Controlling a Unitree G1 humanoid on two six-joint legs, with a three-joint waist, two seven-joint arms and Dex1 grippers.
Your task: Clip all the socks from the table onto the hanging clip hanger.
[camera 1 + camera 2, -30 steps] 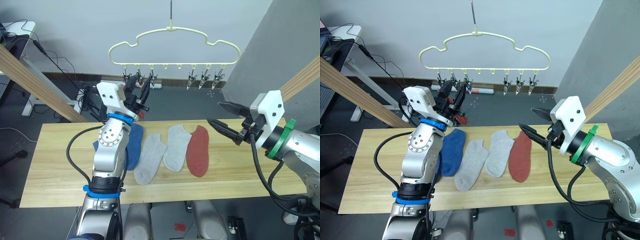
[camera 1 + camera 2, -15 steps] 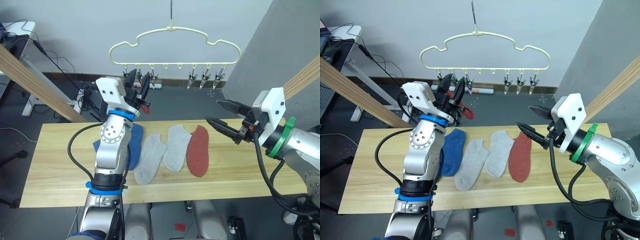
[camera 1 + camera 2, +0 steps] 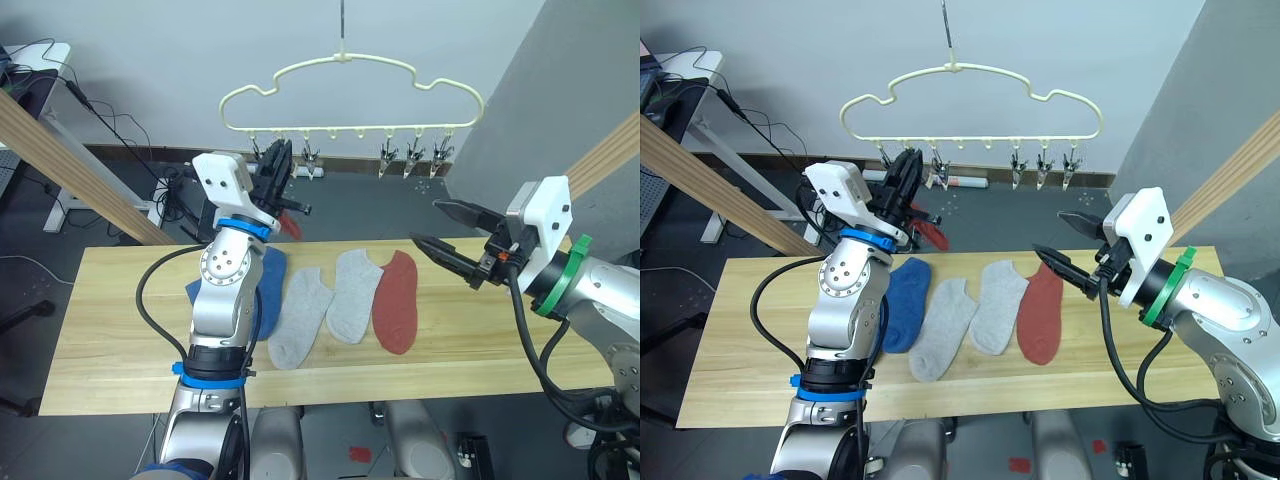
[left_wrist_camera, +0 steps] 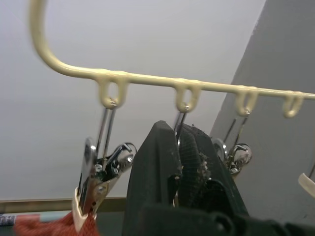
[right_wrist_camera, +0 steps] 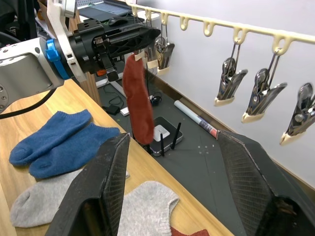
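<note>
The pale yellow clip hanger (image 3: 350, 66) hangs above the far edge of the table (image 3: 120, 330). My left gripper (image 3: 279, 160) is raised to its left clips, fingers (image 4: 152, 162) shut on the second clip. Beside it, a rust red sock (image 5: 138, 98) dangles from the neighbouring clip (image 4: 91, 177). On the table lie blue socks (image 3: 268, 285), two grey socks (image 3: 300, 318) (image 3: 352, 295) and another red sock (image 3: 395, 300). My right gripper (image 3: 425, 222) hovers open above the table, right of that red sock, holding nothing.
Three free clips (image 3: 410, 158) hang at the hanger's right end. Slanted wooden poles stand at the left (image 3: 70, 160) and right (image 3: 610, 150). Cables and a power strip (image 5: 165, 137) lie on the floor behind the table.
My left gripper's fingers, open around the clips half a second ago, have closed. The red sock now hangs below the clip. The right arm has barely moved.
</note>
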